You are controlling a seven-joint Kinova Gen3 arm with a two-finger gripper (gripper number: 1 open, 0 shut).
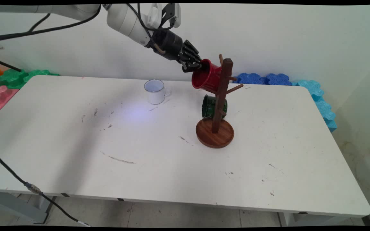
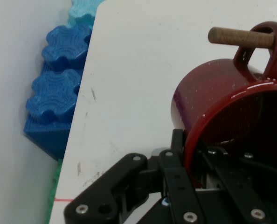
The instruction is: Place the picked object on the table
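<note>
A red mug point(image 1: 206, 78) is held by its rim in the black gripper point(image 1: 194, 66) of a white arm, tilted on its side against the upper part of a wooden mug tree point(image 1: 218, 106) on the white surface point(image 1: 159, 150). The gripper is closed on the mug's wall, with one finger point(image 2: 173, 175) seen outside the rim and the other inside the cup. In the hand view the mug's handle point(image 2: 252, 51) is seen threaded over a wooden peg point(image 2: 238, 37), the peg passing through the loop. A green mug point(image 1: 211, 106) is hung lower on the same tree, just behind the post and above the round wooden base point(image 1: 215, 133); how it is hooked cannot be made out from this angle. A white enamel mug point(image 1: 155, 91) is stood upright on the surface to the left of the tree, well apart from it, its handle turned to the right. Blue foam blocks point(image 1: 262, 79) are lined along the wall behind the surface's far edge, with lighter turquoise ones point(image 1: 320, 99) down its right side and green ones point(image 1: 21, 77) at the far left corner. A black cable point(image 1: 27, 186) is draped over the near left edge.
</note>
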